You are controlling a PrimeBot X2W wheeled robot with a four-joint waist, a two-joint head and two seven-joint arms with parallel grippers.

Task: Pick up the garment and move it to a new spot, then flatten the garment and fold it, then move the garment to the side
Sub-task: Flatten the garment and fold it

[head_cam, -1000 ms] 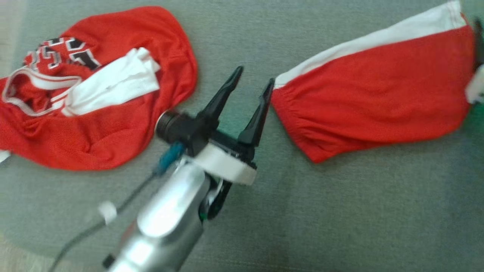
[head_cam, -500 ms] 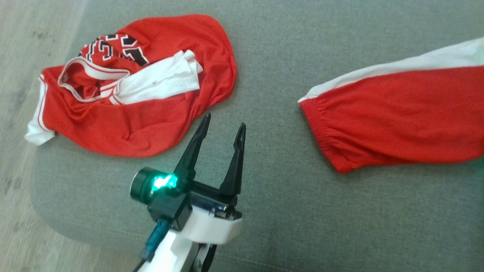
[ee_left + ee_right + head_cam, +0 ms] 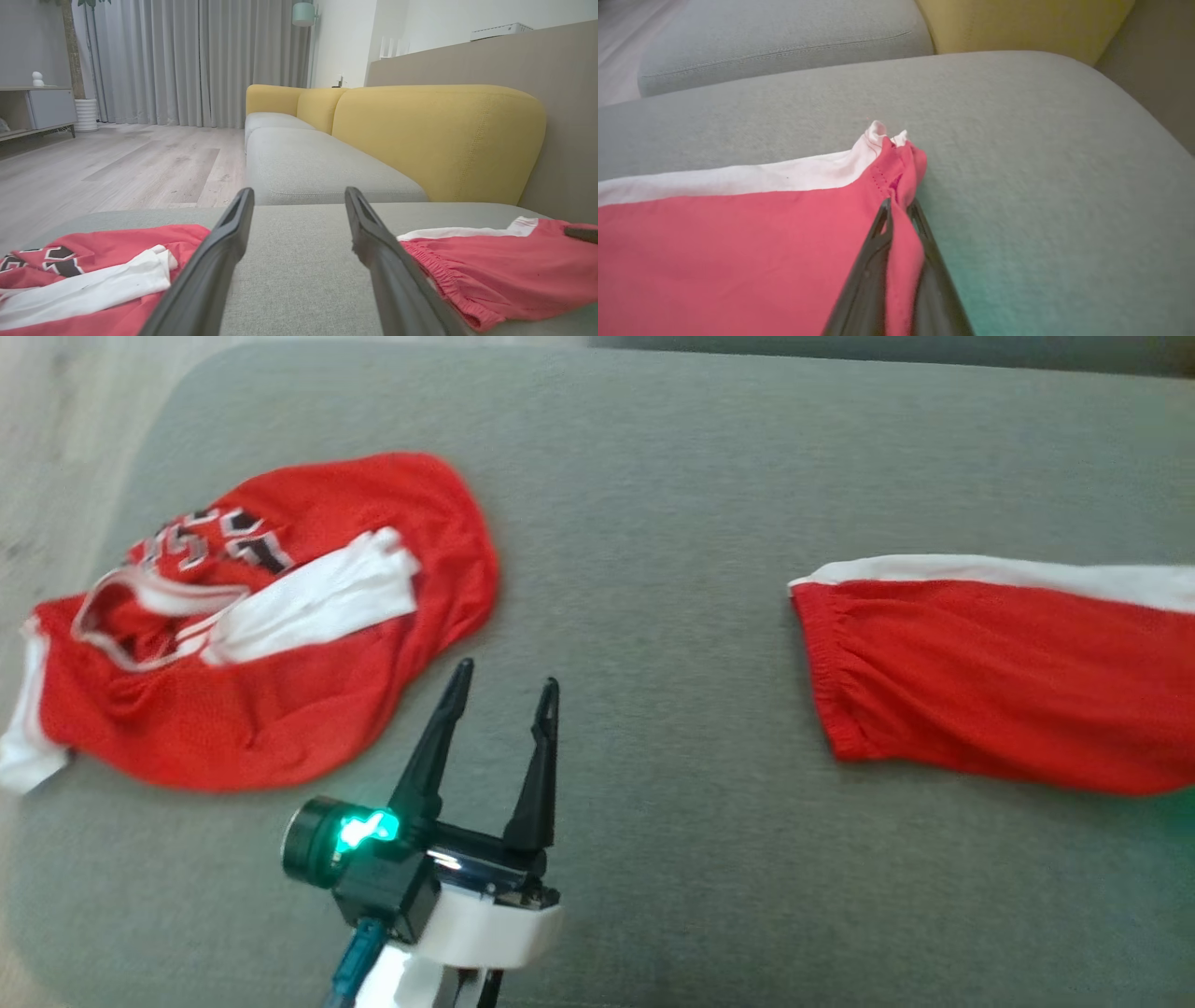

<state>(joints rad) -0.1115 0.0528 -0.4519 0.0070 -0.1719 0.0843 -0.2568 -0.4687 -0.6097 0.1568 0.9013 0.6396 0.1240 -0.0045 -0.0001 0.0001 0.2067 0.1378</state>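
The garment [image 3: 990,681] is red with a white stripe and lies flat on the right of the grey cushion [image 3: 672,523]. In the right wrist view my right gripper [image 3: 900,203] is shut on a bunched corner of the garment [image 3: 738,242], with red cloth pinched between the fingers. My left gripper [image 3: 509,674] stands open in mid-cushion, apart from the garment's elastic end, with nothing between its fingers. The left wrist view has the left gripper [image 3: 299,191] open over bare cushion, the garment [image 3: 490,275] to its right.
A crumpled red jersey [image 3: 280,709] with black-and-white lettering lies on the cushion's left part, also in the left wrist view [image 3: 93,280]. Yellow back cushions [image 3: 439,135] and another grey seat [image 3: 317,168] lie beyond. Wooden floor [image 3: 56,420] borders the cushion's left edge.
The head camera has shifted. My left gripper, still open, has drawn back from the garment's elastic end toward mid-cushion. My right gripper has shut on the garment's corner.
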